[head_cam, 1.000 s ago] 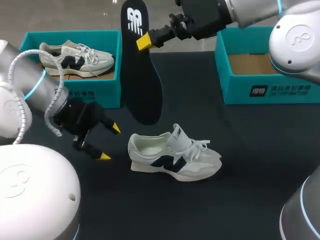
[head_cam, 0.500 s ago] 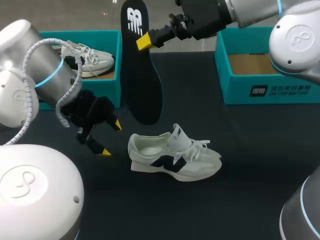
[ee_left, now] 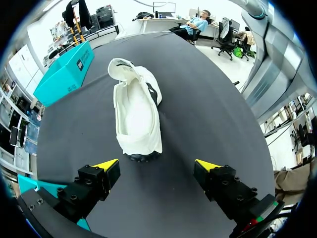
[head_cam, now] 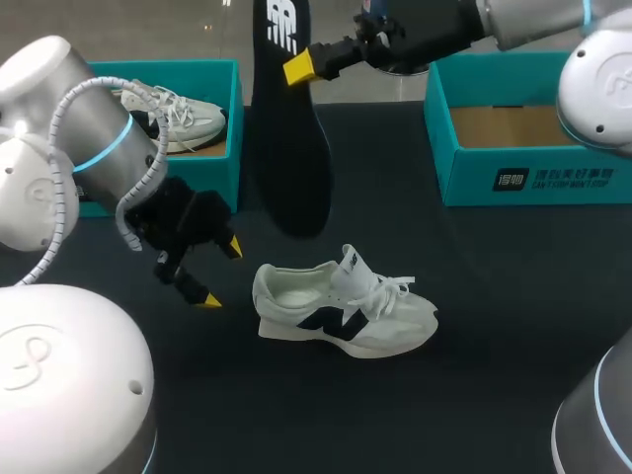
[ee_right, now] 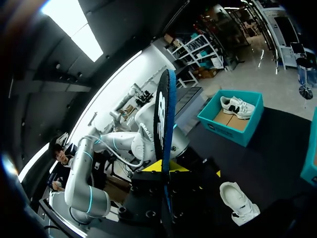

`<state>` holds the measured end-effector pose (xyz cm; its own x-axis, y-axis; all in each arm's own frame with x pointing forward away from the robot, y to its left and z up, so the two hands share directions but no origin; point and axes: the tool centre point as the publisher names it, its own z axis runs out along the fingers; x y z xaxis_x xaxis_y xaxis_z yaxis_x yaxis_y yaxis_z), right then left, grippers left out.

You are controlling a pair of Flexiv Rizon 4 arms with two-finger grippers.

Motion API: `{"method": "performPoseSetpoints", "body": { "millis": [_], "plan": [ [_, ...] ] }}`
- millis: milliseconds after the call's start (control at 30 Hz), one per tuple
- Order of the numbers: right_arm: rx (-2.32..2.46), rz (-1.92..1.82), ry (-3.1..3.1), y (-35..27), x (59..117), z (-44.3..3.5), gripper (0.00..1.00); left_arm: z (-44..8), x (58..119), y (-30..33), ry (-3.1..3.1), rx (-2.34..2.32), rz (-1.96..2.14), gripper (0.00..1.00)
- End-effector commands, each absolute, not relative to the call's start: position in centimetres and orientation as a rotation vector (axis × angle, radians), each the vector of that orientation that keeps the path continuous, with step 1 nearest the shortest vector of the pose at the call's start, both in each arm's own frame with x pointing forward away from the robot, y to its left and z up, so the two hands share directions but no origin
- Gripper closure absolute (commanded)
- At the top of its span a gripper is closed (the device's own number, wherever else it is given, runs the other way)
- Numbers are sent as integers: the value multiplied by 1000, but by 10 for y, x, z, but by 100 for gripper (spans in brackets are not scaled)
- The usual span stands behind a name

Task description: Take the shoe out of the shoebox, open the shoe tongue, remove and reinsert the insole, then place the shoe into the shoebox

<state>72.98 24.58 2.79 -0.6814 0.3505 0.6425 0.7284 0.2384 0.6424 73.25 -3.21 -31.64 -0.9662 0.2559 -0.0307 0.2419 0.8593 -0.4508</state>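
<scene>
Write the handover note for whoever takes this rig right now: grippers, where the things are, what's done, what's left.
Right gripper: shut on the black insole, held upright above the table.
Left gripper: open, empty, just behind the heel of the shoe.
Shoe: lying on the table between the boxes, tongue up, white inside with no insole.
Left shoebox holds another shoe; right shoebox looks empty.
Done: shoe out, insole out.
Left: reinsert the insole, put the shoe into the shoebox.
</scene>
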Motion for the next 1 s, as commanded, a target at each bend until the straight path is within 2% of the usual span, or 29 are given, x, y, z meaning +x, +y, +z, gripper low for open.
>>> {"method": "performPoseSetpoints", "body": {
  "millis": [33, 767, 1000],
  "plan": [
    [-1018, -1421, -2167, 229, 720, 39, 100, -316, 732, -31, -3002, -402, 719, 0],
    [-1030, -1460, -2200, 219, 713, 50, 100, -316, 732, -31, -3002, -402, 719, 0],
    [-1030, -1460, -2200, 219, 713, 50, 100, -309, 732, -56, -2994, -462, 685, 0]
  ]
}}
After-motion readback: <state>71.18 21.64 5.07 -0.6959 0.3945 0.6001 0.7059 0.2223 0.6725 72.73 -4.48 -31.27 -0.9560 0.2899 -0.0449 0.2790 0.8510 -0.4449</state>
